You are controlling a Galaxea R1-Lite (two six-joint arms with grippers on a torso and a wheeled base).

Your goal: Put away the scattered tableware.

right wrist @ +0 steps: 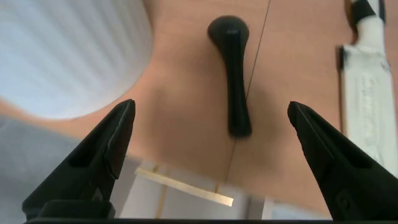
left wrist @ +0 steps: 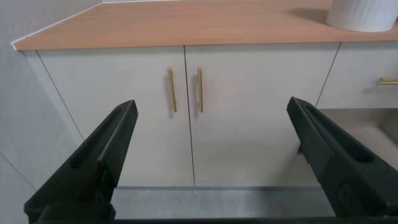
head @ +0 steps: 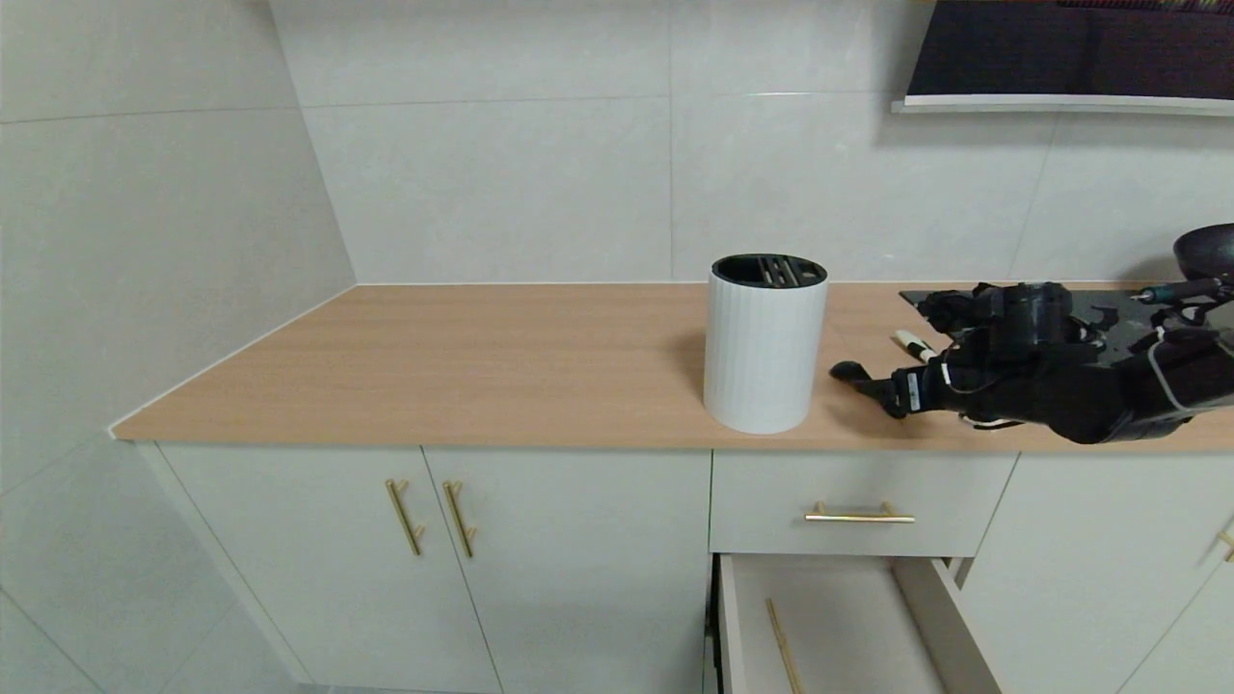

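Nearest the robot, at six o'clock from the white ribbed holder [head: 764, 366], a lower drawer [head: 921, 617] stands pulled out. One slim gold-coloured stick [head: 783, 648] lies on its floor; what it is I cannot tell. Directly above, the upper drawer [head: 771, 501] is closed behind its gold handle [head: 858, 518]. At nine o'clock from those drawers, the left gripper [left wrist: 211, 104] hangs low before the two cabinet doors [left wrist: 249, 112] with their upright gold handles [left wrist: 172, 90], its jaws spread wide.

On the wooden worktop [head: 482, 366] the holder stands upright near the front edge, its black slotted top [head: 768, 270] facing up. At three o'clock from the holder, just beside it, lies a black utensil [right wrist: 230, 74], its rounded end pointing toward the holder. The right gripper [right wrist: 209, 107] sits at that utensil with its jaws held wide, one finger on either side and neither pressed against it.

Farther back, at about two o'clock from the black utensil, a white utensil with black trim [head: 914, 344] lies flat on the worktop, near but apart. Beyond it a black cooktop [head: 1109, 304] is set into the worktop. A dark pan [head: 1205, 251] stands at the cooktop's three o'clock end, before the tiled wall [head: 501, 183].
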